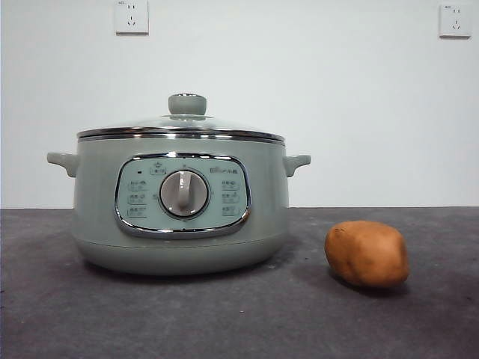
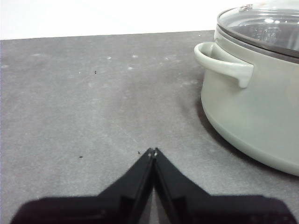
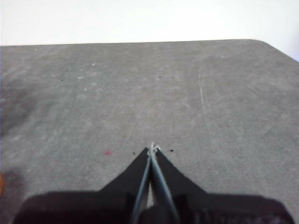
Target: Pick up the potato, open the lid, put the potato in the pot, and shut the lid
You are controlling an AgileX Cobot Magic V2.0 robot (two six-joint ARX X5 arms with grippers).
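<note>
The pale sage-green pot [image 1: 179, 206] stands left of centre in the front view, its glass lid [image 1: 183, 126] resting closed on top, knob up. To its right the orange-brown potato [image 1: 367, 254] lies on the dark table. In the left wrist view my left gripper [image 2: 153, 151] is shut and empty above bare table, with the pot [image 2: 252, 107] and one side handle off to the side. My right gripper [image 3: 152, 148] is shut and empty over bare table; a sliver of orange potato [image 3: 1, 184] shows at that view's edge. Neither arm shows in the front view.
The grey table [image 1: 239, 321] ends at a white wall with two sockets [image 1: 132, 16]. In the right wrist view the table's rounded far corner [image 3: 266, 44] shows.
</note>
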